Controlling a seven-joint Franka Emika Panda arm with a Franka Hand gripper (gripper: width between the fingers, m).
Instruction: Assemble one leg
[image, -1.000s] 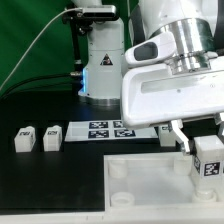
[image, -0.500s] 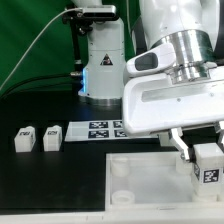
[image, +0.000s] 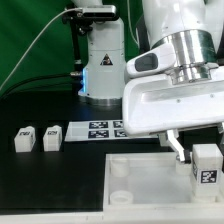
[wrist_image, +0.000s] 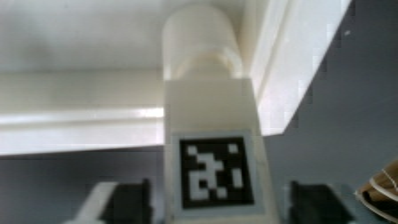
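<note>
My gripper (image: 196, 152) is open around a white leg (image: 206, 165) with a black-and-white tag, at the exterior view's right, at the right side of the white tabletop (image: 150, 160). In the wrist view the leg (wrist_image: 210, 100) runs straight out from between my gripper (wrist_image: 215, 203), tag facing the camera, and a dark finger (wrist_image: 128, 202) stands on each side. Its far end is in the round socket at the tabletop's corner. Two more legs (image: 24, 139) (image: 52, 136) stand on the black table at the exterior view's left.
The marker board (image: 100, 128) lies behind the tabletop. The arm's white base (image: 100, 60) stands at the back with a cable on its left. The tabletop has round sockets (image: 118, 172) (image: 120, 198) on its left side.
The gripper has turned a little and come down. The leg between my fingers has sunk lower toward the tabletop's right side. The two loose legs have not moved.
</note>
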